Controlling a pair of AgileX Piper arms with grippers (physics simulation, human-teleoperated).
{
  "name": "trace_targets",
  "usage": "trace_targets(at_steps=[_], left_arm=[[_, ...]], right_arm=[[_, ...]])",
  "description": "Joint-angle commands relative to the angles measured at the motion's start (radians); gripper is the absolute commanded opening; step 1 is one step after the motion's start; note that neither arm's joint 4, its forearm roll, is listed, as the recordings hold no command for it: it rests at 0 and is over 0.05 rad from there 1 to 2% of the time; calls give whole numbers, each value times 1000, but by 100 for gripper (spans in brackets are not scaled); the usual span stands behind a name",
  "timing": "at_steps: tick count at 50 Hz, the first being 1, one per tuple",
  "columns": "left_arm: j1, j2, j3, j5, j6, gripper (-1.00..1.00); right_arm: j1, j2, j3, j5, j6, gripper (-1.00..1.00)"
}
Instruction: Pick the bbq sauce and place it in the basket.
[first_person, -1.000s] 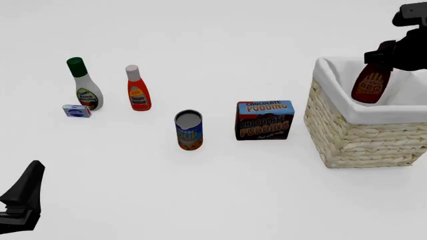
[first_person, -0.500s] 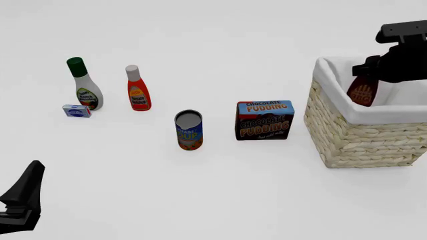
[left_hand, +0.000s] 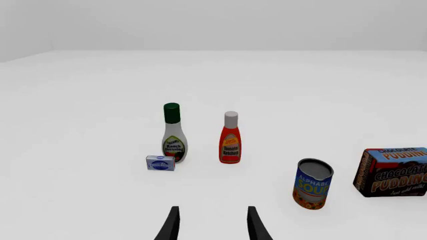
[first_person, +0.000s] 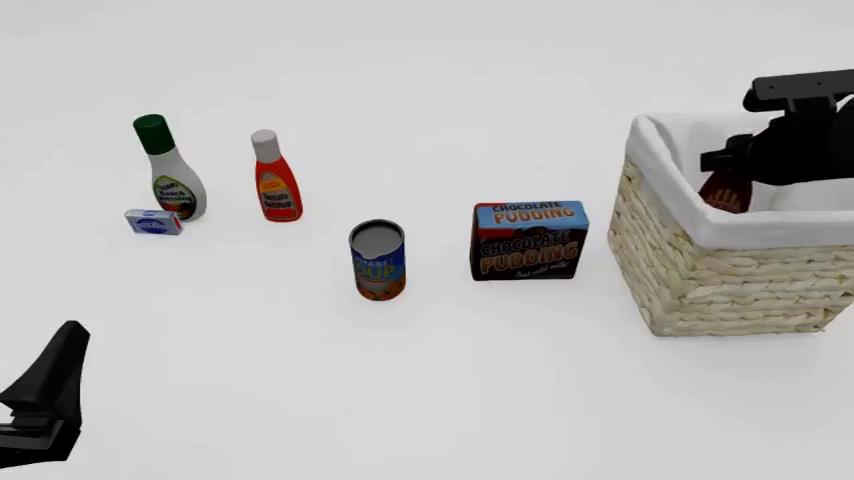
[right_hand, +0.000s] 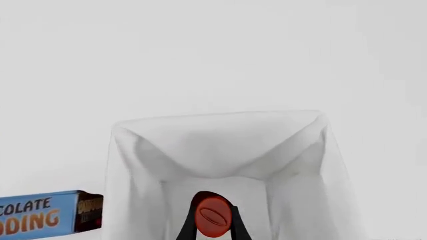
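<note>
White surface (first_person: 427, 380) extends unbroken to a pale background in all three views. Front view: basket (first_person: 721, 270) stands at 3 o'clock, its woven wall lined with white cloth. Right gripper (first_person: 743, 163) reaches over the basket's opening with its fingers closed on the neck of the bbq sauce (first_person: 725, 190); the bottle hangs inside the basket, its lower body hidden behind the cloth rim. Right wrist view: red cap of the bottle sits between the two fingers, with the cloth lining around and beyond it.

Pudding box (first_person: 529, 240) stands just beside the basket at 9 o'clock of it. Soup can (first_person: 376, 260) stands near the picture's centre, at 8 o'clock of the box. Ketchup bottle (first_person: 276, 177) and ranch bottle (first_person: 170, 170) stand upright at 10 o'clock, apart from each other, with a small blue-and-white box (first_person: 154, 221) touching or just beside the ranch bottle's base.

Left gripper (left_hand: 212, 225) hangs at 7 o'clock, well apart from every object; the left wrist view shows its fingers parted and empty.
</note>
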Motion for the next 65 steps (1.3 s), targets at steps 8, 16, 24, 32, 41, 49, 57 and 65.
trace_targets(at_steps=[8,16,24,32,41,49,57,65], left_arm=[[0,0,0,0,0,100],[0,0,0,0,0,100],[0,0,0,0,0,100],[0,0,0,0,0,100],[0,0,0,0,0,100],[0,0,0,0,0,100],[0,0,0,0,0,100],[0,0,0,0,0,100]], right_arm=[[-21,25,2,-21,12,-100],[-27,24,8,-22,13,-100],[-28,34,13,-31,14,-100],[-26,44,16,-38,9,-100],[-28,41,15,-33,8,100],[-25,37,15,-31,9,100],[-24,29,6,-22,6,100],[-26,5,-13,1,4,100]])
